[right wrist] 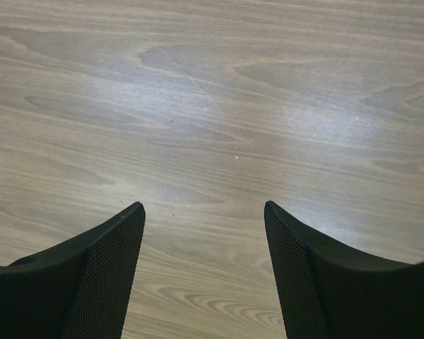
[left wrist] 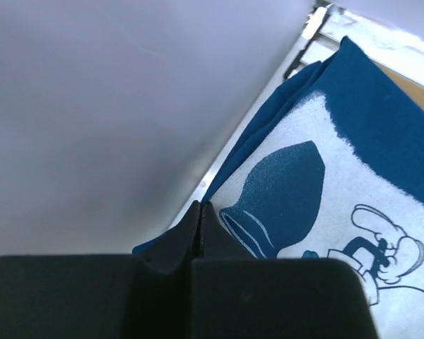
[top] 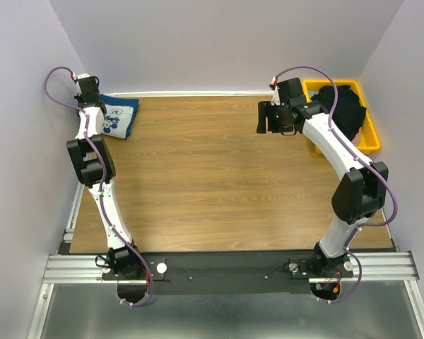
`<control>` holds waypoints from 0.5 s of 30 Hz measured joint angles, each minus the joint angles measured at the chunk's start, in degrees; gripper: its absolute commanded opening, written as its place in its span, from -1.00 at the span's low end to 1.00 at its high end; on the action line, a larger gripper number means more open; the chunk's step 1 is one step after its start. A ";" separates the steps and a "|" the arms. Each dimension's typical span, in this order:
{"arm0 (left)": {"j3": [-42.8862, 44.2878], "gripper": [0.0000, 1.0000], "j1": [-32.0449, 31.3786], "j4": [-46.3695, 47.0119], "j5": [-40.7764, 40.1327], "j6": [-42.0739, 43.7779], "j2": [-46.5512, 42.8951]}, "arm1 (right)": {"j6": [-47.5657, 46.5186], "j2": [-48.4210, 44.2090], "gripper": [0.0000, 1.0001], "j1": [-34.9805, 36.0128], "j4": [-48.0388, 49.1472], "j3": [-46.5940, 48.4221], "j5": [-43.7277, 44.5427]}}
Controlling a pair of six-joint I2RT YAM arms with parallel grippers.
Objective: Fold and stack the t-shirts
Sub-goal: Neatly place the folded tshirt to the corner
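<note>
The dark navy-blue t-shirt [top: 119,116] with a white cartoon-mouse print lies folded at the table's far left corner. It fills the right of the left wrist view [left wrist: 353,155]. My left gripper [top: 93,101] hangs over its left edge by the wall. Its fingertips [left wrist: 200,206] are pressed together and the navy shirt's edge is pinched between them. The black t-shirt [top: 345,107] lies bunched in the yellow tray [top: 372,138] at the far right. My right gripper [top: 267,118] is open and empty above bare wood [right wrist: 201,206], left of the tray. The pale pink t-shirt is partly in view in the tray.
Pale walls close in the table at the back and on both sides. A metal rail [left wrist: 307,42] runs along the wall beside the navy shirt. The wooden tabletop [top: 212,176] lies between the two arms.
</note>
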 measured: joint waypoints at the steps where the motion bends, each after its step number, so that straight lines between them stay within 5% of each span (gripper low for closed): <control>1: -0.13 -0.70 0.15 0.00 -0.13 0.15 0.13 | 0.00 0.26 0.50 0.00 -0.09 0.28 0.00; 2: -0.26 -0.40 0.24 0.02 -0.20 0.20 0.17 | 0.00 0.74 0.50 0.00 -0.11 0.59 0.00; 6: -2.32 0.11 0.31 0.72 -0.35 0.28 0.07 | 0.00 1.29 0.50 0.00 -0.55 0.63 -0.02; 11: -9.46 0.40 0.20 1.95 1.86 -2.56 -3.37 | -0.48 1.29 0.50 0.00 -0.92 0.63 -0.42; 15: -16.70 0.43 0.20 3.74 5.46 -9.09 -10.10 | -1.16 1.14 0.50 0.00 -0.94 0.26 -0.98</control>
